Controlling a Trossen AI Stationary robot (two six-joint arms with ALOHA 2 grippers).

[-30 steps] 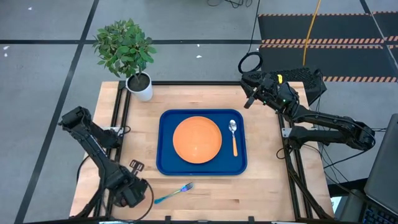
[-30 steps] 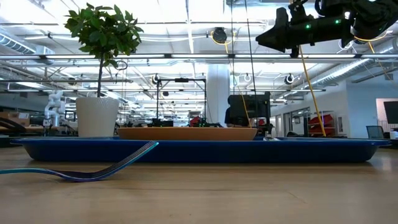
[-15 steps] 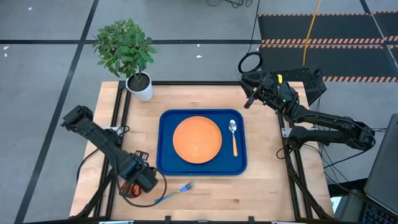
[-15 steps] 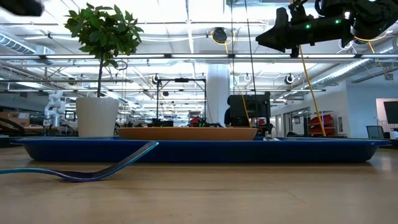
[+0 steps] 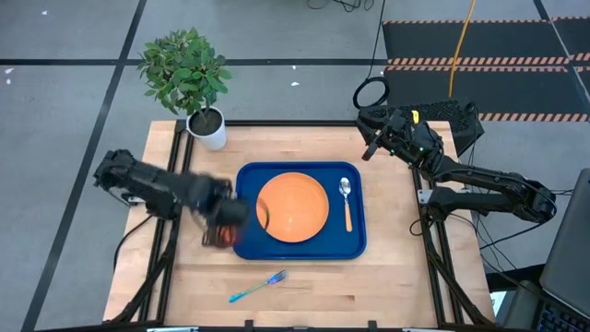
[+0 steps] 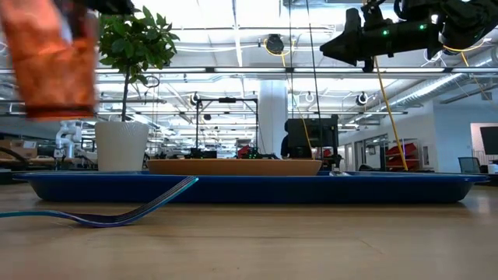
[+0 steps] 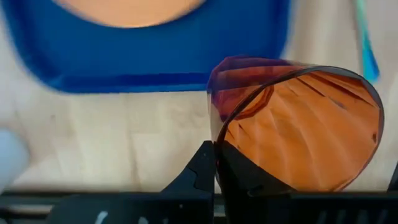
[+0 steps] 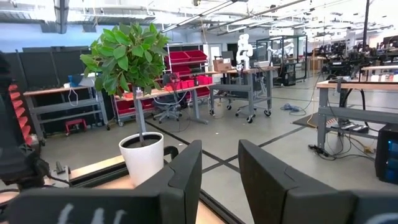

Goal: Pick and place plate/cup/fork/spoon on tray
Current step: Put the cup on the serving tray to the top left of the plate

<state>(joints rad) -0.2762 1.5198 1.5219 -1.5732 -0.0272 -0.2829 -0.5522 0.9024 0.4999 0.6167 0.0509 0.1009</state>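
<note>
Left gripper (image 5: pixel 221 221) is above the table (image 5: pixel 387 267), at the tray's left edge, jaws pinching the cup (image 6: pixel 50 58). The cup is lifted clear of the tabletop, seen high in the low view, in front of the potted plant (image 5: pixel 189 78). In the left wrist view the cup (image 7: pixel 298 121) sits between the fingers, its mouth facing the camera.

Tray (image 5: pixel 247 242) lies mid-table. Plate (image 5: pixel 292 207) rests inside it, centre-left. Spoon (image 5: pixel 347 205) lies in the tray just right of the plate, bowl away from the front edge.

Fork (image 5: pixel 258 286) lies on bare wood in front of the tray, apart from it.

Right gripper (image 5: pixel 369 148) hangs over the table's far right corner, jaws spread, holding nothing.
</note>
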